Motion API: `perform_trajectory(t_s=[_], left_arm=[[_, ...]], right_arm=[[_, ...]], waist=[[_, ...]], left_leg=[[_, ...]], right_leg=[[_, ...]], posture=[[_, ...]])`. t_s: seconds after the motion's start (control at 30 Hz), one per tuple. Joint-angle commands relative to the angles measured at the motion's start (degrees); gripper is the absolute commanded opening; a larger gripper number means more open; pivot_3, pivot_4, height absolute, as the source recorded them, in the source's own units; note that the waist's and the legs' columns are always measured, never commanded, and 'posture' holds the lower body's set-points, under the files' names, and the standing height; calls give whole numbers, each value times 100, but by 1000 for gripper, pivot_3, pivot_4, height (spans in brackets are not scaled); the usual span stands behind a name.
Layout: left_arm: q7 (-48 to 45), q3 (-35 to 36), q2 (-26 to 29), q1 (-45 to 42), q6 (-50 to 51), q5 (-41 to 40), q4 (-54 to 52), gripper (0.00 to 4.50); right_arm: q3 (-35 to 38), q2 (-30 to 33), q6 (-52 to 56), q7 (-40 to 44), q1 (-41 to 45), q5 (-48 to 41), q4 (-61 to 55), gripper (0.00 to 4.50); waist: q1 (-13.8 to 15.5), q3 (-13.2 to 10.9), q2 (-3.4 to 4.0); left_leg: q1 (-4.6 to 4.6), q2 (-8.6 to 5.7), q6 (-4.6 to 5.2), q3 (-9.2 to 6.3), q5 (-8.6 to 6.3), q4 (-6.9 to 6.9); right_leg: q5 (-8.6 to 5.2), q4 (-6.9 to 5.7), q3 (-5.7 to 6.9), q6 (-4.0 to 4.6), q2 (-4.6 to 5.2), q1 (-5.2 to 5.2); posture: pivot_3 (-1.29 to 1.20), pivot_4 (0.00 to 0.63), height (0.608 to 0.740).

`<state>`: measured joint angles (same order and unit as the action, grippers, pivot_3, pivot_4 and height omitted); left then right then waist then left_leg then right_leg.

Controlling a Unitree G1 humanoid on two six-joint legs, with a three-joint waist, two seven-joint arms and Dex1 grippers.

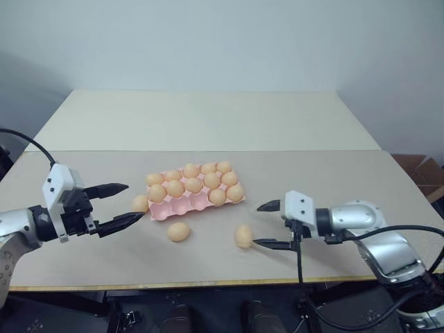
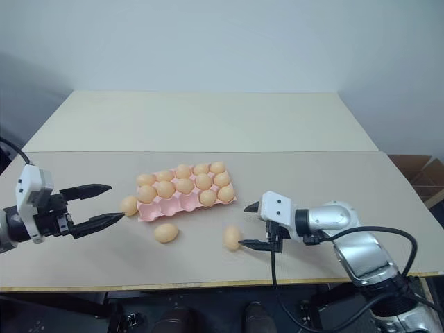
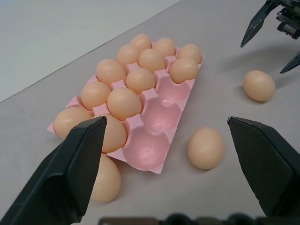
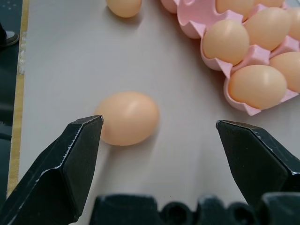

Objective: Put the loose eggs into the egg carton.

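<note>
Plain white wall behind, beige table (image 1: 312, 173) in front w/ pale-pink egg carton (image 1: 182, 209) near its middle as landmark.

Left eye view: carton holds eggs in back two rows plus two at its right-hand front corner; several front cups empty. Three loose eggs: one (image 1: 141, 203) touching carton's left end, one (image 1: 179, 232) just in front of carton, one (image 1: 243, 236) in front of its right corner. Right gripper (image 1: 266, 224) has jaws apart, lower finger just beside that third egg. Left gripper (image 1: 126, 204) gapes too, holding nothing, tips near the left-end egg.

Right eye view: same layout; right gripper's lower tip looks about touching the egg.

Left wrist view: empty front cups plain to see, loose egg (image 3: 205, 148) just off carton's front edge.

Right wrist view: egg (image 4: 127, 118) sits off-centre, nearer one finger (image 4: 70, 164).

Risk: closing off-centre could squirt the round egg sideways, rolling twd table edge; a finger nudge may do likewise. Too hard a squeeze could crack the shell.
</note>
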<state>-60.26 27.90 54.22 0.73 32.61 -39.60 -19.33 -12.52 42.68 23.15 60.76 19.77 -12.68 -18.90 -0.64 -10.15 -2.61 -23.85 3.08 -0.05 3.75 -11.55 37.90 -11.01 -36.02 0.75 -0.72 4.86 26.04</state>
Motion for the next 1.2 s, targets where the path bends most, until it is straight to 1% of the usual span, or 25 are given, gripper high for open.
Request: perform_trajectory(t_s=[0.03,0.2,0.5,0.67,0.97,1.2], left_arm=[[-17,185,84,-6,-51,-31,-119,4500],[-12,246,90,50,-23,-48,-160,4500],[-8,289,118,91,0,-63,-185,4500],[-8,341,131,142,25,-78,-219,4500],[-28,298,134,86,-1,-58,-170,4500],[-28,224,121,-3,-39,-25,-107,4500]], right_arm=[[-202,-126,-185,-42,107,166,-25,4475],[-524,-368,-215,-163,96,442,105,4475],[-753,-783,-157,-305,393,646,395,4475],[-703,-767,-144,-242,327,623,335,4475],[-393,-579,-99,-104,231,401,206,4475],[-371,-581,-99,-120,284,339,220,4475]], waist=[[0,0,0],[-1,1,-1],[-5,1,-1],[-1,1,-1],[-1,1,-1],[-3,1,-1]], left_leg=[[0,0,0,0,0,0],[0,0,0,0,0,0],[1,0,0,0,0,0],[0,0,0,0,0,0],[1,0,0,0,0,0],[1,0,0,0,0,0]], right_leg=[[0,0,0,0,0,0],[0,-2,0,0,0,0],[0,-3,1,0,0,0],[0,-2,1,0,0,0],[0,-3,1,0,0,0],[0,-3,1,0,0,0]], posture=[[0,150,740],[0,150,740],[0,150,740],[0,150,740],[0,150,740],[0,150,740]])
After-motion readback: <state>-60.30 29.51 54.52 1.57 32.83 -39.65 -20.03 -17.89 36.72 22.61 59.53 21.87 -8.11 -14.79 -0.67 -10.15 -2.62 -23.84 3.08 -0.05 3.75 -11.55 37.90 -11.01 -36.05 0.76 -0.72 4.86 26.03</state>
